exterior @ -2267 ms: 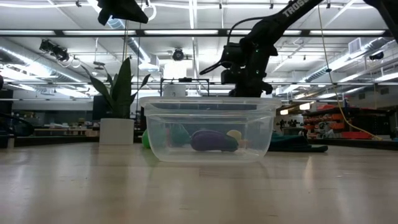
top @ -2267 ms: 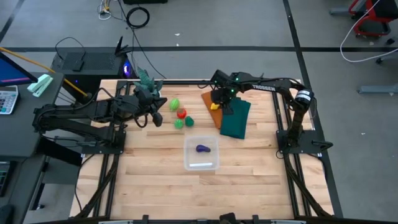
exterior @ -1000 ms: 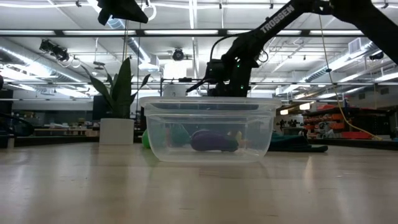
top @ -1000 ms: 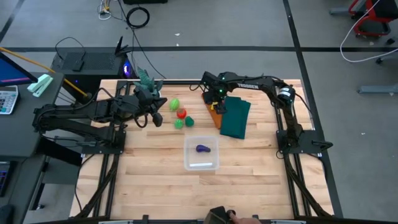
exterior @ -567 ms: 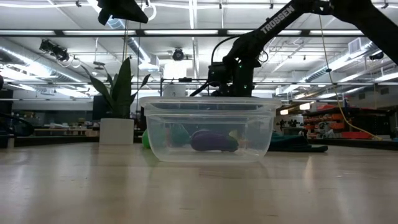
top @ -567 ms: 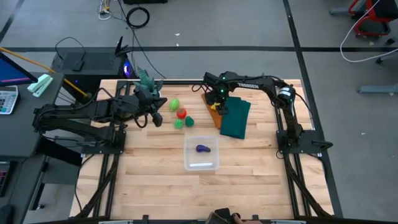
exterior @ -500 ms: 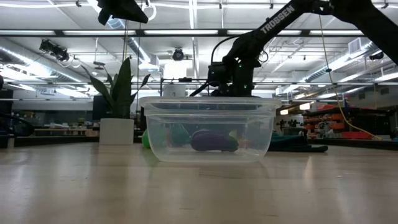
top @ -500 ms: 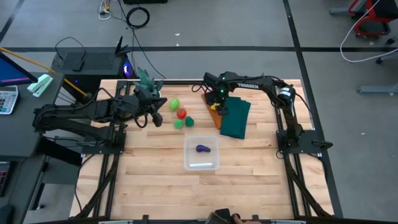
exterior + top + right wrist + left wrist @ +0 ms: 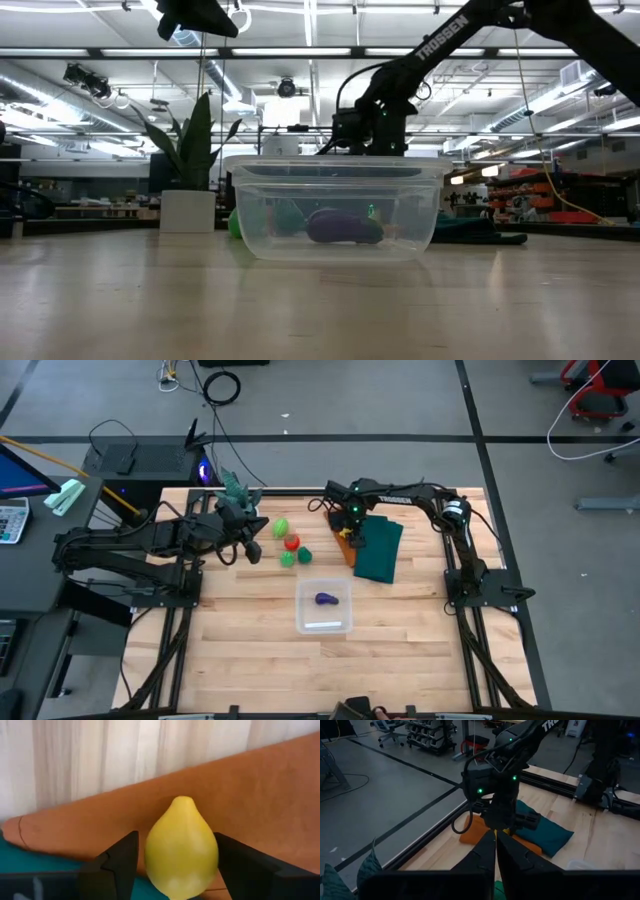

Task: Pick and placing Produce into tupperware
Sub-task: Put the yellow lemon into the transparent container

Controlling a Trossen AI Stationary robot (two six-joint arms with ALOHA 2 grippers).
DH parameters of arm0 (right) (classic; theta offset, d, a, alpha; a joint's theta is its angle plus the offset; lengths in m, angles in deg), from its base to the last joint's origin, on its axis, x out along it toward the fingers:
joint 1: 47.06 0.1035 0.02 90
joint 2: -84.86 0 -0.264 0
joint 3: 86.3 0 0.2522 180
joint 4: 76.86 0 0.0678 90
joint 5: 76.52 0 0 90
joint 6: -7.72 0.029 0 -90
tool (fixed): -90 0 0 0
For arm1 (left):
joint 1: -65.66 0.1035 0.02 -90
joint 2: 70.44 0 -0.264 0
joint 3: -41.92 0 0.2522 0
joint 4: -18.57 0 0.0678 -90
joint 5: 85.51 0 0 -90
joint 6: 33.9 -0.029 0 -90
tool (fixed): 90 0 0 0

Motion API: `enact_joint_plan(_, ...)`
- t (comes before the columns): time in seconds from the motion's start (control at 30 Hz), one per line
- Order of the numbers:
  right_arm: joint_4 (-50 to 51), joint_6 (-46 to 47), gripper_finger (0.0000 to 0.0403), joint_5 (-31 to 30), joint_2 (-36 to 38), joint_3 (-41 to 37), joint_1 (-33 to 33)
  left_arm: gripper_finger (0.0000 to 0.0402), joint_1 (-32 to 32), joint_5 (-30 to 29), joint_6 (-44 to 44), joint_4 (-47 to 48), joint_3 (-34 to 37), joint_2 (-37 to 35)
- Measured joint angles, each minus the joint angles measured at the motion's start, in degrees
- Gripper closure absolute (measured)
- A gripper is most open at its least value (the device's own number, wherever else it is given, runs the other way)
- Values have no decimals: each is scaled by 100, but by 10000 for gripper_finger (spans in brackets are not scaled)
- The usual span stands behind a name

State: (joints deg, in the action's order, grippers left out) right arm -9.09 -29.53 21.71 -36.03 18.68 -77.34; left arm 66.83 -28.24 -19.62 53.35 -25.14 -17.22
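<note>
Down at the folded orange cloth point(image 9: 336, 525), right gripper point(image 9: 175, 865) low over it with jaws parted around the small yellow toy lemon point(image 9: 181, 848), a finger close on each side, contact impossible to tell. Left gripper point(image 9: 495, 851) near the potted plant, away from the cloth, jaws nearly closed and empty. Beside the cloth on the wooden worktop point(image 9: 240, 650): light green point(image 9: 281, 527), red point(image 9: 292, 542) and dark green point(image 9: 304, 555) toy produce, then the clear square plastic tupperware point(image 9: 323, 607) holding the purple piece point(image 9: 325, 599).
</note>
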Motion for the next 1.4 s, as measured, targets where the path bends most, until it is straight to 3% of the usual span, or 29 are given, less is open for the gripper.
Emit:
enact_joint_plan(0.33, 107, 140, 261, -83, 34, 2, 17, 386, 0, 0, -2, 23, 0, -1)
enact_joint_plan(0.6, 259, 188, 243, -209, 289, 22, 62, 387, 0, -1, -2, 29, 0, 0)
enact_joint_plan(0.9, 316, 676, 251, -233, 1123, 24, 300, 385, 0, -1, -4, 27, 0, 1)
enact_joint_plan(1.4, 887, 2097, 248, -62, 1936, 24, 1436, 389, -2, 0, -7, 23, 0, -1)
